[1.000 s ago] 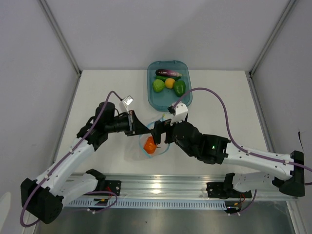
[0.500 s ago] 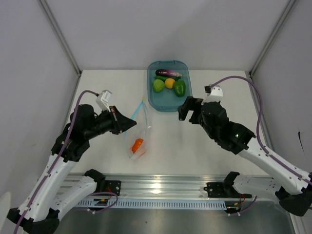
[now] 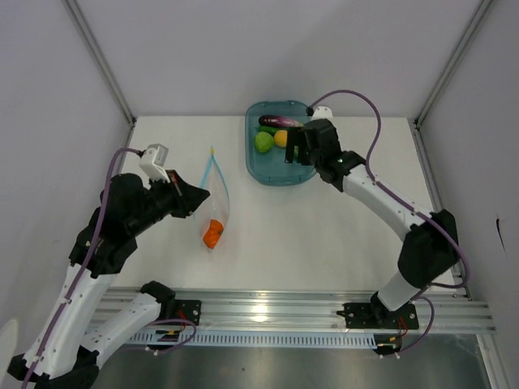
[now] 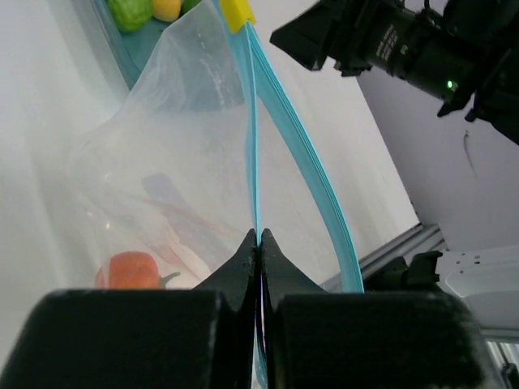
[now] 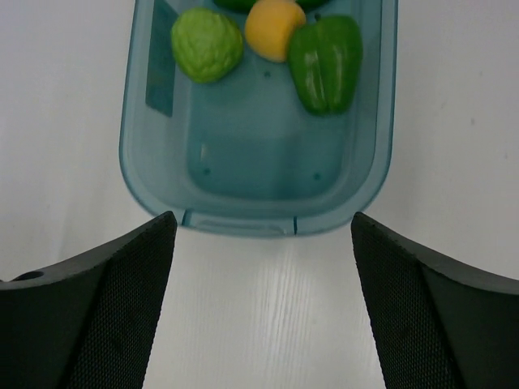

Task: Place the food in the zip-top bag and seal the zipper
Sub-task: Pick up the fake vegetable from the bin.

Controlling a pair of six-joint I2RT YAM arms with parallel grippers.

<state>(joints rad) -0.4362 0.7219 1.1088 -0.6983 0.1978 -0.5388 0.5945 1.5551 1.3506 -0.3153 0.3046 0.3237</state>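
Observation:
The clear zip-top bag [image 3: 217, 212] lies left of centre with an orange-red piece [image 3: 212, 233] inside it. My left gripper [image 3: 203, 197] is shut on one side of the light blue zipper [image 4: 256, 146]; the other side bows away, so the mouth is open. A yellow slider [image 4: 237, 12] sits at the far end. The orange-red piece also shows in the left wrist view [image 4: 130, 267]. My right gripper [image 5: 262, 223] is open and empty, above the near end of the teal tray [image 5: 259, 170]. The tray holds a light green fruit [image 5: 207, 44], a yellow ball [image 5: 276, 28], a green pepper [image 5: 326, 63] and a purple eggplant [image 3: 280, 121].
The teal tray [image 3: 258, 166] stands at the back centre of the white table. Grey walls close in the back and both sides. A metal rail runs along the near edge.
My right gripper left the bag and swung back to above the tray, open. My left gripper pulled the bag leftward, still holding the zipper strip; the orange-red piece went with it.

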